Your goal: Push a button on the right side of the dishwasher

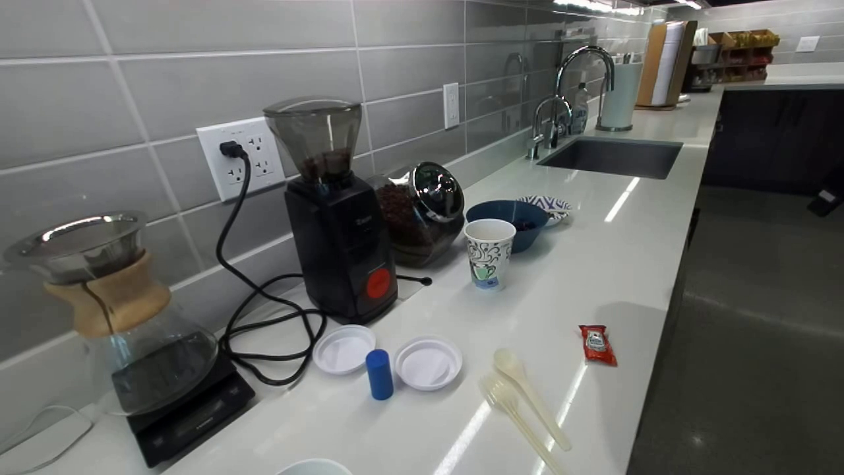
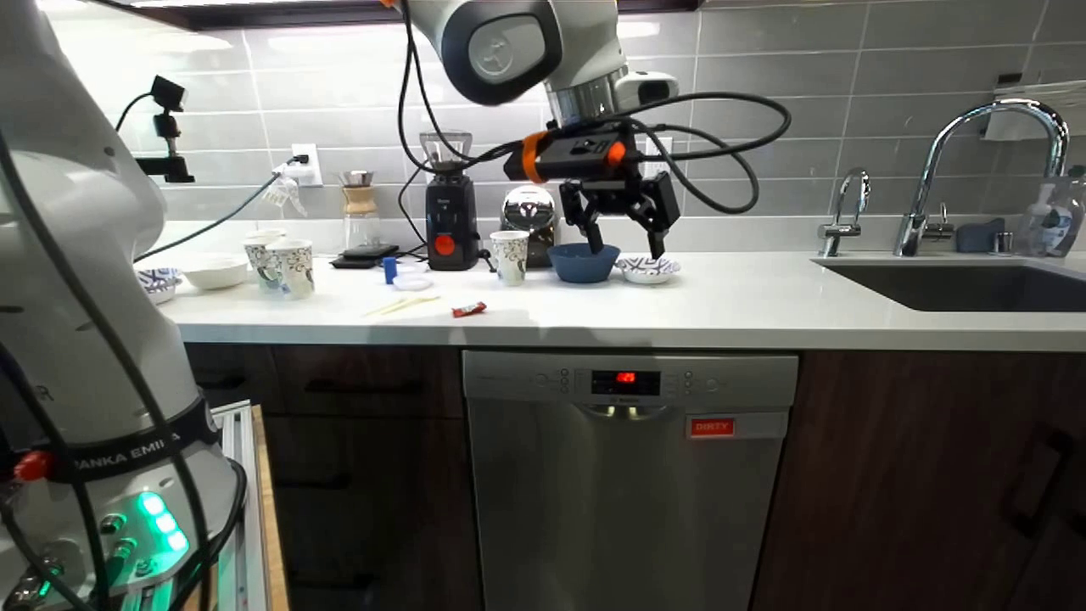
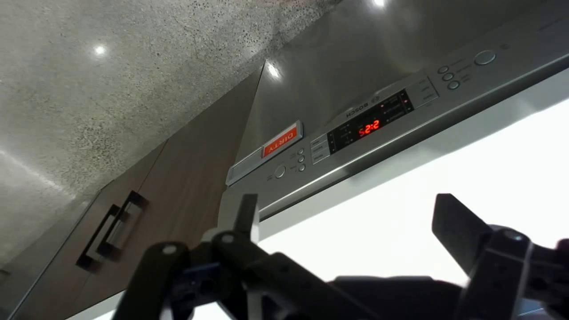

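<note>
The silver dishwasher (image 2: pixel 624 501) is set under the counter, with a lit red display (image 2: pixel 626 382) on its top panel. Several buttons flank the display. On the right side, a larger round button (image 2: pixel 713 384) stands beside small ones; the wrist view, turned upside down, shows this round button (image 3: pixel 280 171) and the small buttons (image 3: pixel 301 158) at left of the display. A red DIRTY label (image 2: pixel 713 427) sits below them. My gripper (image 2: pixel 626 244) is open and empty, above the counter and higher than the panel. Its spread fingers show in the wrist view (image 3: pixel 346 200), apart from the dishwasher.
The counter's front edge (image 2: pixel 628 338) runs above the dishwasher panel. A blue bowl (image 2: pixel 583 264), a patterned bowl (image 2: pixel 647 270), a paper cup (image 2: pixel 511 257) and a coffee grinder (image 2: pixel 451 216) stand on the counter. A red packet (image 2: pixel 469 310) lies near its front. The sink (image 2: pixel 976 284) is at right.
</note>
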Robot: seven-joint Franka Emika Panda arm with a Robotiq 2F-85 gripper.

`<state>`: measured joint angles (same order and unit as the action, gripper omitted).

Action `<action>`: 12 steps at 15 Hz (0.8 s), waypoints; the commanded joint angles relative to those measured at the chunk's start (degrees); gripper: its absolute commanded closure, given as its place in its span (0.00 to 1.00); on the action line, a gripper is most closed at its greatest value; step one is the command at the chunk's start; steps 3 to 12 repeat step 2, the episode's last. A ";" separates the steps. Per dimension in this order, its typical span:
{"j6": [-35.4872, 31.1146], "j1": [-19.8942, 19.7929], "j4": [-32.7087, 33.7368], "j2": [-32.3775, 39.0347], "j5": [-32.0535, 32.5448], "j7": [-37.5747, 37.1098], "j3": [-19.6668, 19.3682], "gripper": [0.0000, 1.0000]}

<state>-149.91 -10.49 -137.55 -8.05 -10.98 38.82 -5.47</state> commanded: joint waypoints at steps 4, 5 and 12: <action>-0.24 2.24 -0.39 -0.16 0.79 -0.57 -2.18 0.00; -0.24 2.24 -0.39 -0.16 0.79 -0.57 -2.18 0.00; -0.24 2.24 -0.39 -0.16 0.79 -0.57 -2.18 0.00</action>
